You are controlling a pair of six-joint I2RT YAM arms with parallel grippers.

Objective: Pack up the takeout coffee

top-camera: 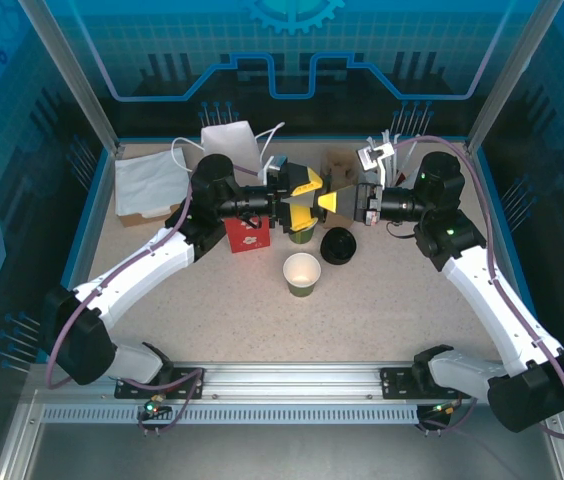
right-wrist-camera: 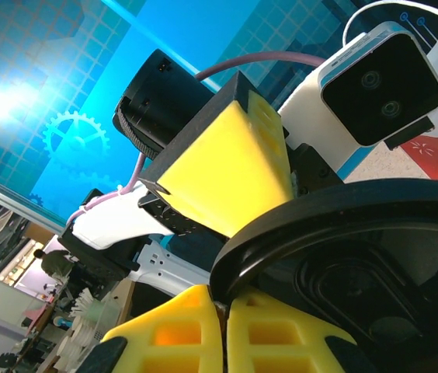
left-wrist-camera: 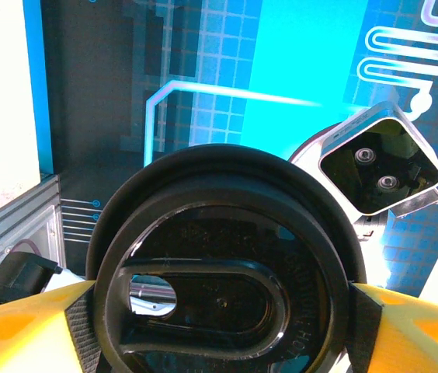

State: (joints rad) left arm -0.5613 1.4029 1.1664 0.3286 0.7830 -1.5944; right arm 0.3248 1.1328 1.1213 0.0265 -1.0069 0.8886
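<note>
Left pincer [left-wrist-camera: 219,315] spans wide across a round, glossy black plastic lid [left-wrist-camera: 227,233], my yellow fingers [left-wrist-camera: 17,326] pressing its opposite rims. Right pincer [right-wrist-camera: 223,330] is squeezed narrow on that lid's thin edge. Together I hold it aloft, beyond the small open paper cup [top-camera: 301,273], white above and green-based, on the speckled table [top-camera: 212,300].

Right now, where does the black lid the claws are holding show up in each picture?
Top external: the lid sits edge-on between the yellow fingers, centre back.
Left wrist: lower centre, face-on.
Right wrist: lower right.
Shared landmark: those yellow fingers.
</note>
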